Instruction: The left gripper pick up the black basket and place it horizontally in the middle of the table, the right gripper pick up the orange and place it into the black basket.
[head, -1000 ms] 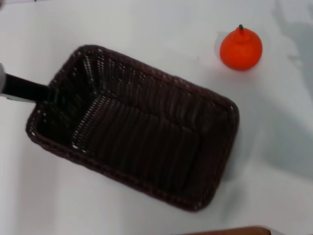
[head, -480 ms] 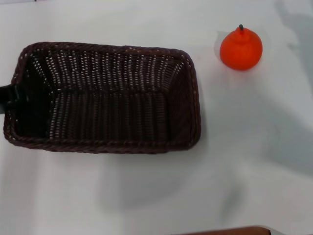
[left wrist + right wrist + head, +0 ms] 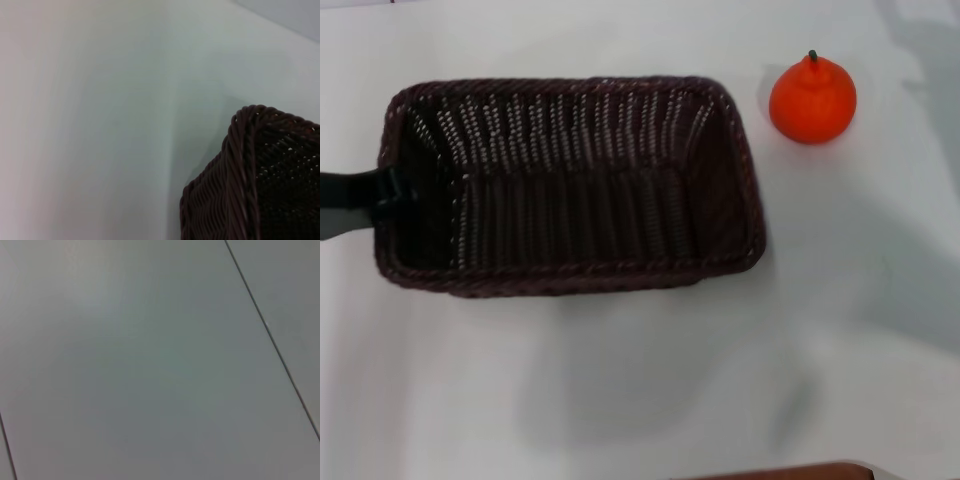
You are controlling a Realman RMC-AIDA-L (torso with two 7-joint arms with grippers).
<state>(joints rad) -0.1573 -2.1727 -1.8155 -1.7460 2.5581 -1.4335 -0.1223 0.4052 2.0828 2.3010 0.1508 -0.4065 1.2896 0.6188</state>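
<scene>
At far left in the head view, the left gripper (image 3: pixel 382 195) is seen at the short end of the basket (image 3: pixel 570 185), a black finger reaching to the rim; the end wall appears to be pinched between the fingers, though the far side of the grip is hidden by the weave. The basket is held long side across the table (image 3: pixel 640 400), the lie the task calls for, and a soft shadow cast well below it suggests it is carried just clear of the surface rather than set down. In the left wrist view only a braided corner of the basket (image 3: pixel 250 175) is shown. To the right, near the basket's far corner but apart from it, the orange (image 3: pixel 812 98) is left upright, untouched. The right gripper is not seen in any view, but its fingers are wide open.
</scene>
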